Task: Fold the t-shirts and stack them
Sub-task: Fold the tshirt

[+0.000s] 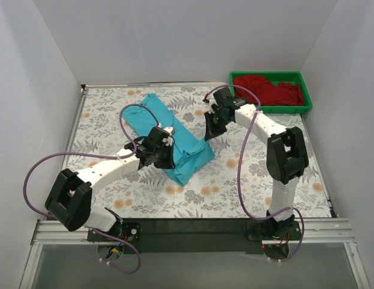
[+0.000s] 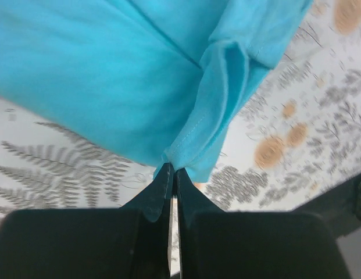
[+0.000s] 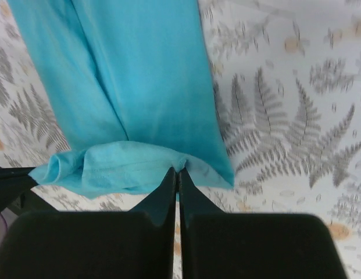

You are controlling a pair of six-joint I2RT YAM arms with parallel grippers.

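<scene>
The turquoise-blue t-shirt [image 1: 185,143] lies as a long folded strip across the middle of the floral table. My left gripper [image 1: 167,161] is shut on the shirt's near edge; the left wrist view shows its tips [image 2: 172,170] pinching a bunched hem of the cloth [image 2: 110,70]. My right gripper [image 1: 209,136] is shut on the shirt's right corner; the right wrist view shows its tips [image 3: 177,170] pinching the hem, which curls up off the cloth [image 3: 145,70]. The dark red t-shirt [image 1: 268,90] lies crumpled in the tray at the back right.
The green plastic tray [image 1: 272,109] sits at the table's back right corner. White walls close in the table on the left, back and right. The floral cloth [image 1: 108,114] covers the table. Purple cables loop off both arms.
</scene>
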